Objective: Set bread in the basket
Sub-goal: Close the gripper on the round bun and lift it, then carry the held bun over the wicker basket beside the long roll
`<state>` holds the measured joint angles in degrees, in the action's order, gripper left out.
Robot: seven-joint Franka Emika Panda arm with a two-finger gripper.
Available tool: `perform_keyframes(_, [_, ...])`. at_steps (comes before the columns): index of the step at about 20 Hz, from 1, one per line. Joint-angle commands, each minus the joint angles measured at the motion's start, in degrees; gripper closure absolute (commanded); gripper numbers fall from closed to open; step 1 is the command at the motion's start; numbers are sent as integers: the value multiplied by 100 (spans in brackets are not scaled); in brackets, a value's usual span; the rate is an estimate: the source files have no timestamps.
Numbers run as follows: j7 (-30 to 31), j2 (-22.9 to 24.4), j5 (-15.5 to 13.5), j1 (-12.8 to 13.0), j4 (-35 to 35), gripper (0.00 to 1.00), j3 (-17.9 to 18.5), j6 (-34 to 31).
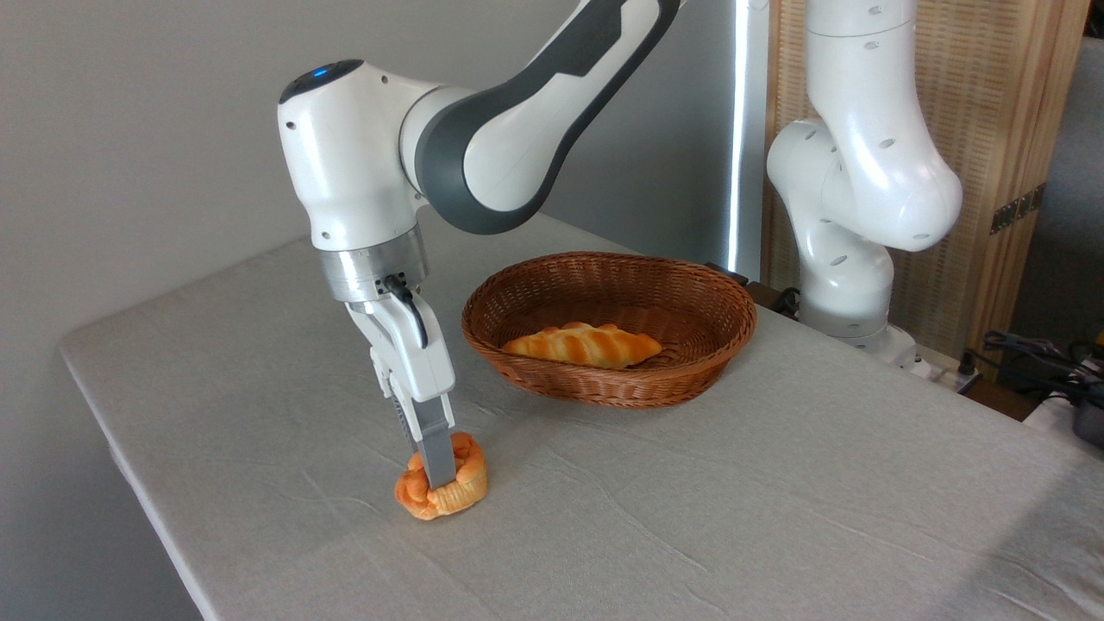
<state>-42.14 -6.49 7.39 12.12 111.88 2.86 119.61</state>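
While on table, bread (442, 489) between claw (438, 470) fingers (pinched).

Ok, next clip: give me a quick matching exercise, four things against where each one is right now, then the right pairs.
Things:
1. bun
2. long loaf
3. basket
4. gripper

Places:
A. lying inside the basket
B. standing on the tablecloth, behind and to the right of the bun
C. on the cloth, left of the basket
D. down at the bun, one finger in front of it

Pairs: 1-C, 2-A, 3-B, 4-D
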Motion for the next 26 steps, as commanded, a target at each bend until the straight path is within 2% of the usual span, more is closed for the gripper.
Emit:
perform_keyframes(1, [-32,253,105,-17,-87,78,-22,-367])
perform_keyframes(4, [-31,516,105,-17,-166,78,-4,-684])
perform_keyframes(7, [-40,1070,96,-43,-184,77,57,-1167])
perform_keyframes(9, [-49,1456,88,-43,-166,77,57,-1719])
perform_keyframes(10, [-75,1701,88,-43,-140,77,57,-2217])
perform_keyframes(13, [-75,2125,53,-8,26,77,-13,-3222])
perform_keyframes(14, [-67,2317,26,96,166,76,-48,-3633])
perform_keyframes(17, [-75,2705,26,238,675,71,-127,-3998])
perform_keyframes(19, [-75,3047,17,229,1229,59,-215,-4007])
perform_keyframes(20, [-67,3127,17,229,1518,42,-259,-4007])
perform_keyframes(21, [-58,3145,9,229,1634,31,-320,-3998])
perform_keyframes(23, [12,3101,-96,238,1828,0,-740,-3858])
perform_keyframes(26, [13,3066,-229,229,1837,0,-1146,-3656])
